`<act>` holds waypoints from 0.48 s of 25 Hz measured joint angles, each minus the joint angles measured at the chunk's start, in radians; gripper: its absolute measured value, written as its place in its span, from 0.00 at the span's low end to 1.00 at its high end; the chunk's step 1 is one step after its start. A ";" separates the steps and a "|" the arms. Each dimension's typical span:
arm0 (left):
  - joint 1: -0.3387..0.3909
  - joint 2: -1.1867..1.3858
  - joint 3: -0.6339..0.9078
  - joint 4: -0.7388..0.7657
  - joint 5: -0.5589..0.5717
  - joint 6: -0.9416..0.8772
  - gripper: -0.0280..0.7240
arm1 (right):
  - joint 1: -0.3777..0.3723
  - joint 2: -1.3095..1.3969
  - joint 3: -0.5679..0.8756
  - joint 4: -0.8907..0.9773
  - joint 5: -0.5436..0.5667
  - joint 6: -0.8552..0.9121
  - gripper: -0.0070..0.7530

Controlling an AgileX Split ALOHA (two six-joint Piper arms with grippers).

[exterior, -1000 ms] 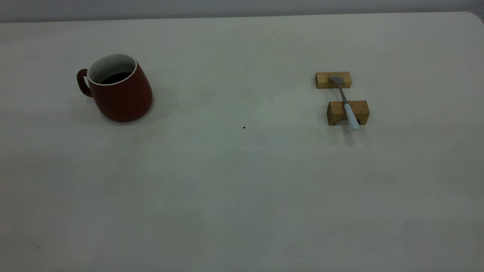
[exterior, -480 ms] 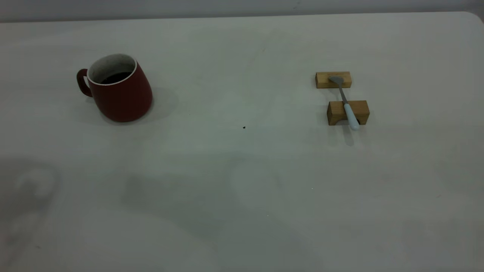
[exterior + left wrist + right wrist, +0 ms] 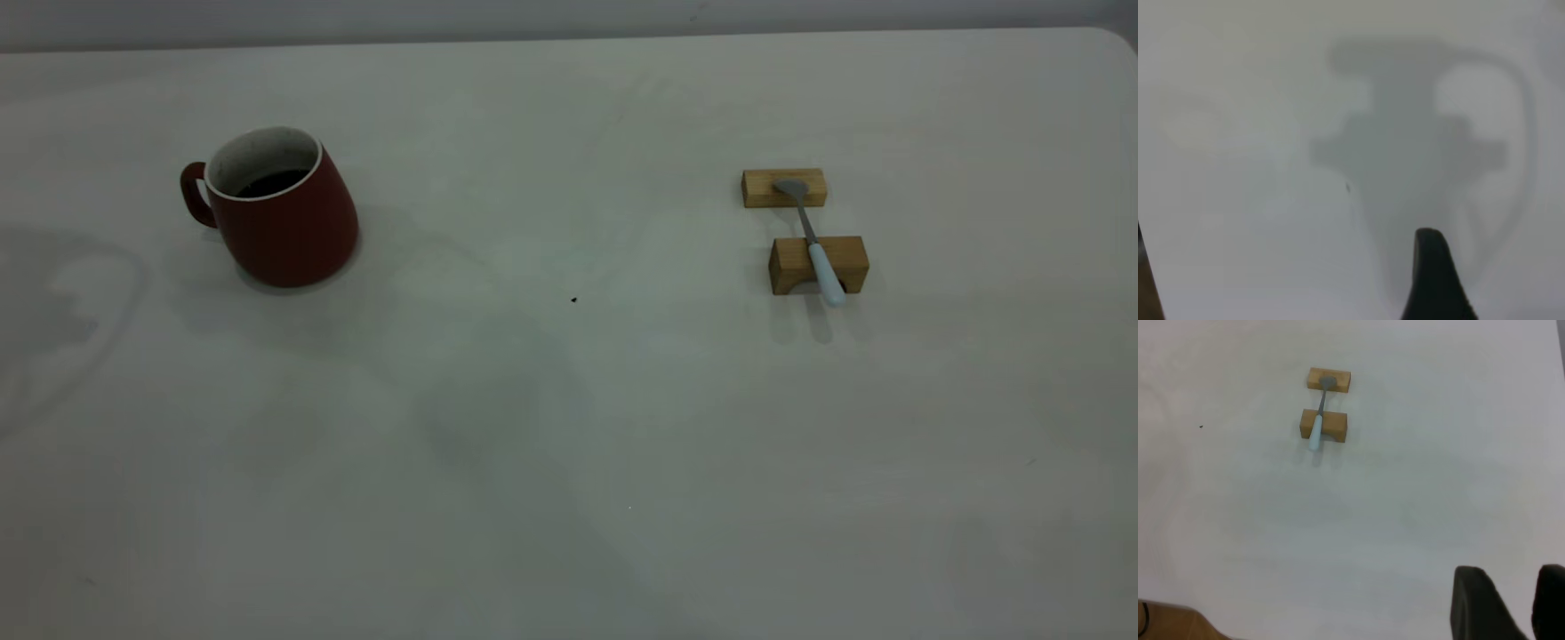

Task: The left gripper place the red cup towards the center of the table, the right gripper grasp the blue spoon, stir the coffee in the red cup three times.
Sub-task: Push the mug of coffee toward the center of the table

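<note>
OK, the red cup (image 3: 283,209) is sitting upright near the table's (image 3: 569,427) left edge, toward the far side, handle pointing at that left edge, with the coffee (image 3: 271,182) showing as a dark surface low inside. The blue spoon (image 3: 813,240) is lying well apart, toward the right edge, bridging two wooden blocks (image 3: 818,264): bowl resting on the far block, pale blue handle crossing the near block and overhanging toward the near edge. Nothing is touching either item.

The left gripper (image 3: 1435,280) is hovering over bare tabletop, only one dark fingertip showing in its wrist view, but it's open. The right gripper (image 3: 1515,603) is hanging high above the table with the spoon and blocks far off in its wrist view; two fingers (image 3: 1478,603) are showing with a narrow gap between them, holding nothing.
</note>
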 joint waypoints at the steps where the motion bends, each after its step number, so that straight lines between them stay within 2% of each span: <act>1: 0.000 0.051 -0.031 -0.014 0.006 0.076 0.77 | 0.000 0.000 0.000 0.000 0.000 0.000 0.32; 7: -0.008 0.331 -0.215 -0.092 0.035 0.527 0.77 | 0.000 0.000 0.000 0.000 0.000 0.000 0.32; 12: -0.058 0.478 -0.303 -0.115 0.019 0.783 0.77 | 0.000 0.000 0.000 0.000 0.000 0.000 0.32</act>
